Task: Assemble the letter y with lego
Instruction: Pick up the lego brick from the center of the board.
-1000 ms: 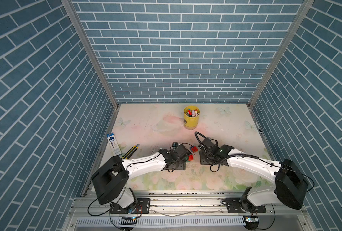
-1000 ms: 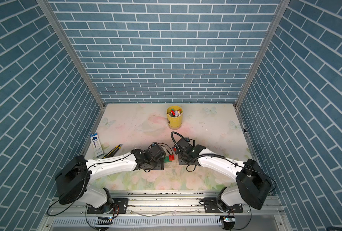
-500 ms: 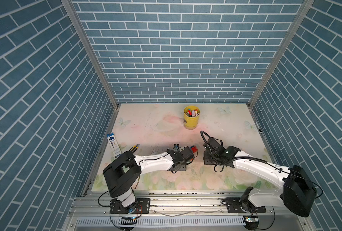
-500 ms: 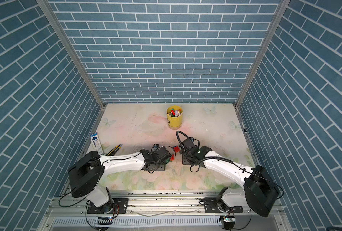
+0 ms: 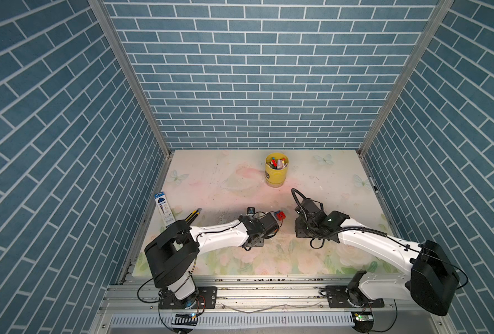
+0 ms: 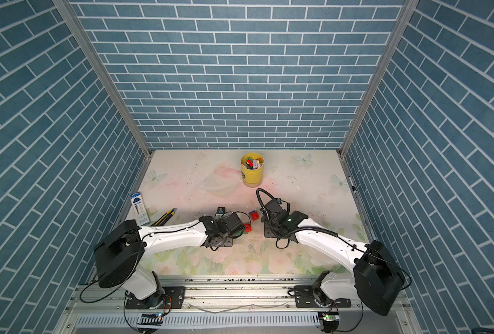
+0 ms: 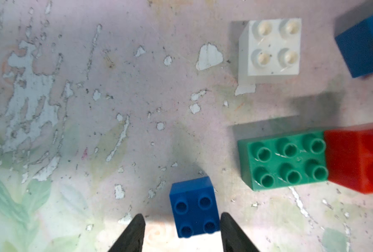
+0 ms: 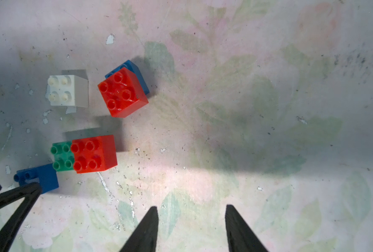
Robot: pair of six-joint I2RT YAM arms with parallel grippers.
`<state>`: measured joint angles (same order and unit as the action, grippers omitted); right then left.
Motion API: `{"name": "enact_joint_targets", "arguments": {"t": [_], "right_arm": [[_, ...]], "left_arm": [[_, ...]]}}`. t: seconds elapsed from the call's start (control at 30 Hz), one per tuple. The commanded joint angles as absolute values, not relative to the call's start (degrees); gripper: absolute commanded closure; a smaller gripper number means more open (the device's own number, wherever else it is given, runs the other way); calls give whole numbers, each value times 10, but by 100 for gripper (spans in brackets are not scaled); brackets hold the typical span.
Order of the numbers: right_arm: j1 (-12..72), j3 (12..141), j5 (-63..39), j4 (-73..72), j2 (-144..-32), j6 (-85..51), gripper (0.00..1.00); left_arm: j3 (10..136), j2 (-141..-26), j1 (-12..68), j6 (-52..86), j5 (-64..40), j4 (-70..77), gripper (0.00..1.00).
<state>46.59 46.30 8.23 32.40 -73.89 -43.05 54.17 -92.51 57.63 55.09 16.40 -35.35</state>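
1. Straddles a blue square brick [image 7: 193, 207] with the left gripper [image 7: 181, 215], jaws half open, apparently unclamped.
2. Hangs the right gripper [image 8: 191, 206] half-open above the mat [image 8: 257, 104].
3. Shows a red brick [image 6: 247, 227] just below centre in a top view, atop a green brick [image 8: 62, 156], white brick [image 8: 61, 90] nearby.

- Lego bricks [image 8: 67, 90]: six in all, each counted below by colour.
- Green brick [image 7: 283, 161]: one, longer than the others.
- Red bricks: two, one [image 8: 94, 153] on the green brick and one [image 8: 122, 95] on a blue brick.
- Blue bricks: two, one [image 8: 137, 72] under a red brick and one [image 7: 194, 207] alone.
- White brick [image 7: 270, 47]: one.
- Robot arms: two, the left [image 5: 219, 237] and the right [image 5: 370, 244].
- Grippers: two, the left gripper [image 7: 181, 215] and the right gripper [image 8: 191, 206], each with two dark fingers.
- Yellow cup [image 5: 276, 173]: one.
- Coloured sticks [image 5: 277, 163] in the cup: several, too small to count.
- Blue and white packet [image 5: 164, 209]: one.
- Thin yellow and black thing [image 5: 193, 216]: one piece or two, I cannot tell.
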Motion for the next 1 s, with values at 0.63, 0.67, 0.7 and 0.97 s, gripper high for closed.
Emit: {"name": "enact_joint_targets", "arguments": {"t": [0.63,0.67,0.7,0.97], "right_arm": [[461,476,83,340,-750,-422,50],[460,475,83,340,-749,-423,50],[461,475,83,341,-748,-423,50],[460,475,89,347,-741,-424,50]], "left_arm": [[516,-946,542,530,117,-290,58],[513,-946,542,532,115,-284,59],[509,-947,542,534,113,-280,59],[516,-941,542,532,120,-293,74]]}}
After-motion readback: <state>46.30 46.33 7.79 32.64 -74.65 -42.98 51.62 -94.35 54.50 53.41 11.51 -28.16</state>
